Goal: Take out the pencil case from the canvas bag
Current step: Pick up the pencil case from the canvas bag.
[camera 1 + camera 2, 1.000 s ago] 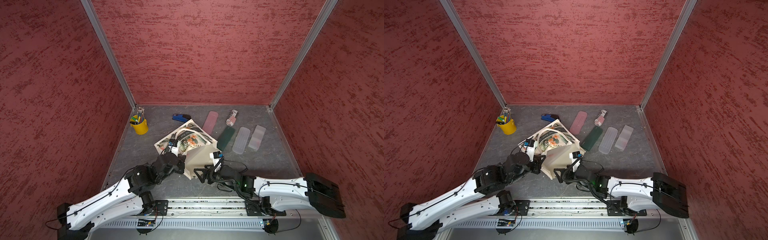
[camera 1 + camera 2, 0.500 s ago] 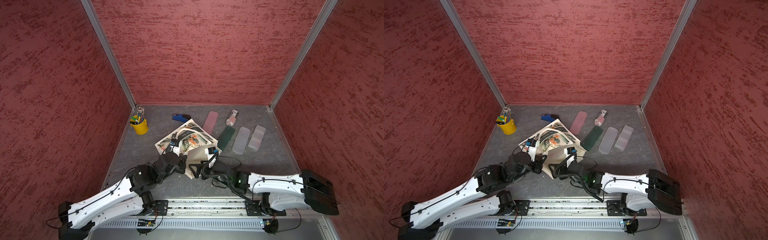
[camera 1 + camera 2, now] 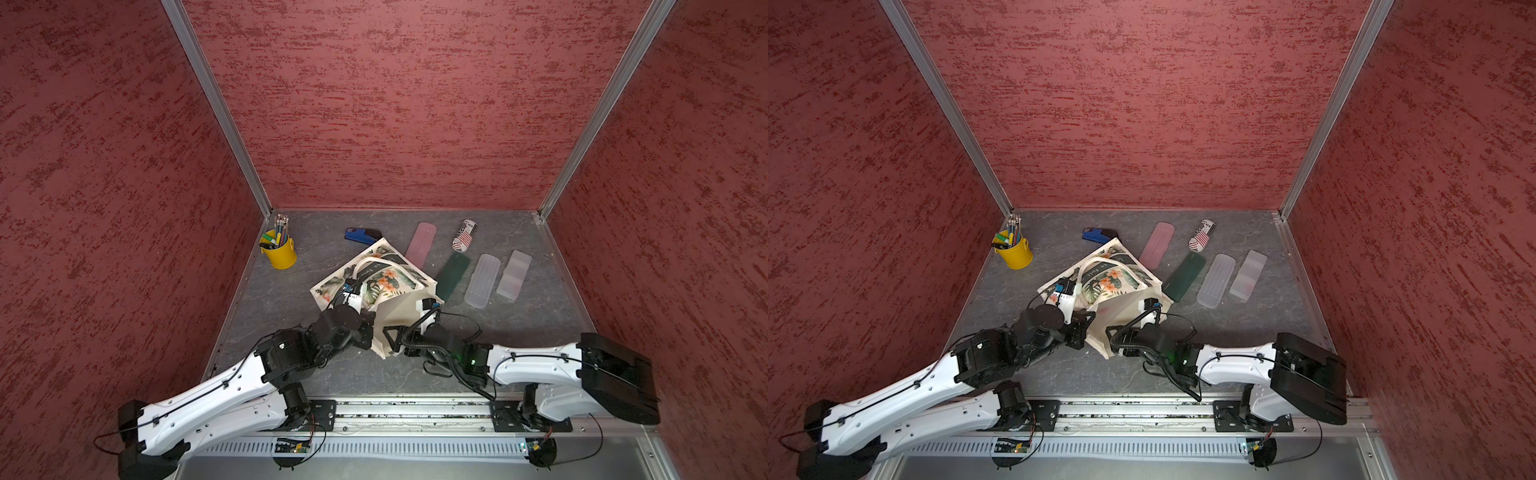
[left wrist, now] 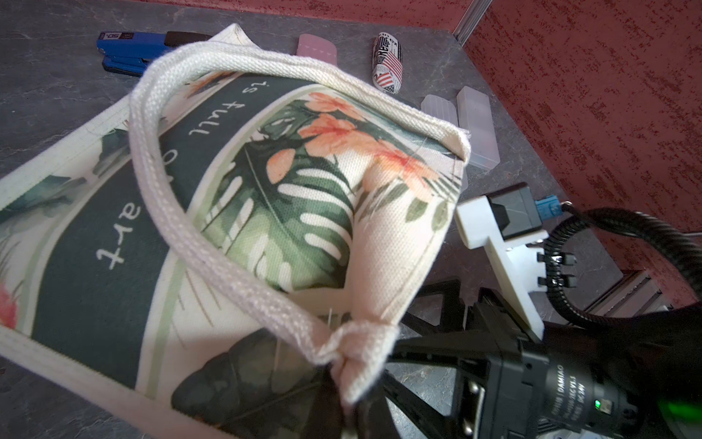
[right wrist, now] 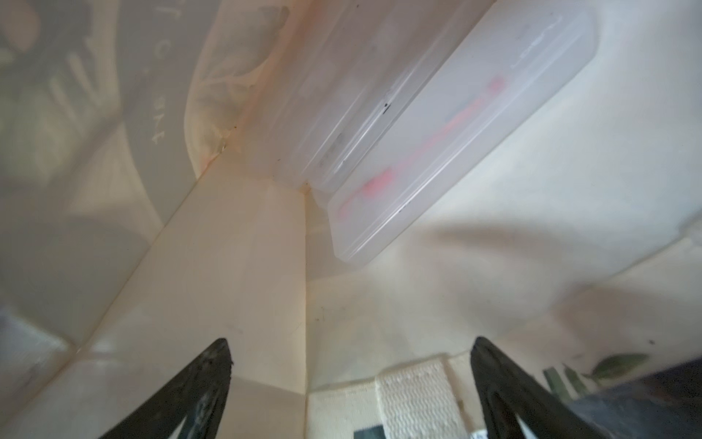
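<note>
Only the right wrist view sees deep inside. The pencil case (image 5: 456,125), clear plastic with something pink in it, lies deep in the canvas bag (image 5: 247,304), tucked into a far corner by the bottom seam. The right gripper (image 5: 351,342) has its tips just inside the mouth, fingers wide apart, gripping nothing. There is bare lining between the tips and the case.

Both top views show the bag mostly from outside (image 3: 390,282): on its side mid-table, mouth toward the arms.

Left wrist view: left gripper (image 4: 353,395) is clamped on the bag's rim where the handle (image 4: 163,182) is stitched on, fabric bunched in the jaws.

The yellow cup (image 3: 279,255) in the back left corner holds pens. The green case (image 3: 453,270) is just beside the bag's right side, and the stapler (image 3: 361,235) is near its far corner. The pink case (image 3: 420,245), clear case (image 3: 481,280) and frosted case (image 3: 514,274) lie apart from the bag.
</note>
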`<move>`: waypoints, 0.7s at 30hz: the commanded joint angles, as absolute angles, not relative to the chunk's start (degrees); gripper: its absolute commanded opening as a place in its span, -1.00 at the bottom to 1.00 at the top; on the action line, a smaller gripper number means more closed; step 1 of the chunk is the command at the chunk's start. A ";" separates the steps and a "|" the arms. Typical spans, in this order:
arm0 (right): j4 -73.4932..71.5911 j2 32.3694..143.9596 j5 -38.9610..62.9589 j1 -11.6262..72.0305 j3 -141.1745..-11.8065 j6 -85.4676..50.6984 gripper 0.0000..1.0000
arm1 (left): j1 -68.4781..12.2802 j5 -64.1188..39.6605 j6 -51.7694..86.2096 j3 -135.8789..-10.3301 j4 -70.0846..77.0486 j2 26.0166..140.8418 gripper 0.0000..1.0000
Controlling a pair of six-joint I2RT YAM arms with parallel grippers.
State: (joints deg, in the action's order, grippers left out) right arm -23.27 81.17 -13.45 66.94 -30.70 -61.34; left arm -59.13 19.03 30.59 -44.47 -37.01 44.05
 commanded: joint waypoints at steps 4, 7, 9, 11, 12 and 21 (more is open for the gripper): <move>-31.90 85.67 -9.19 64.08 -31.37 -65.67 0.97 | -59.98 17.49 30.32 -47.29 -35.07 44.54 -1.00; -36.52 88.24 -7.09 62.61 -31.02 -67.88 0.98 | -60.38 17.32 30.24 -47.45 -34.91 44.73 -1.00; -38.61 89.93 -6.86 61.99 -31.43 -68.16 0.98 | -60.51 17.41 30.25 -47.46 -35.15 44.87 -1.00; -39.42 91.43 -7.16 61.40 -32.24 -69.27 0.98 | -60.64 17.47 30.32 -47.64 -35.48 44.85 -1.00; -40.24 92.04 -7.59 61.35 -32.13 -70.60 0.97 | -60.73 17.70 30.47 -47.77 -35.58 44.75 -1.00; -52.26 101.14 -8.35 60.29 -31.02 -79.19 0.98 | -62.37 18.65 30.85 -48.12 -36.50 44.51 -1.00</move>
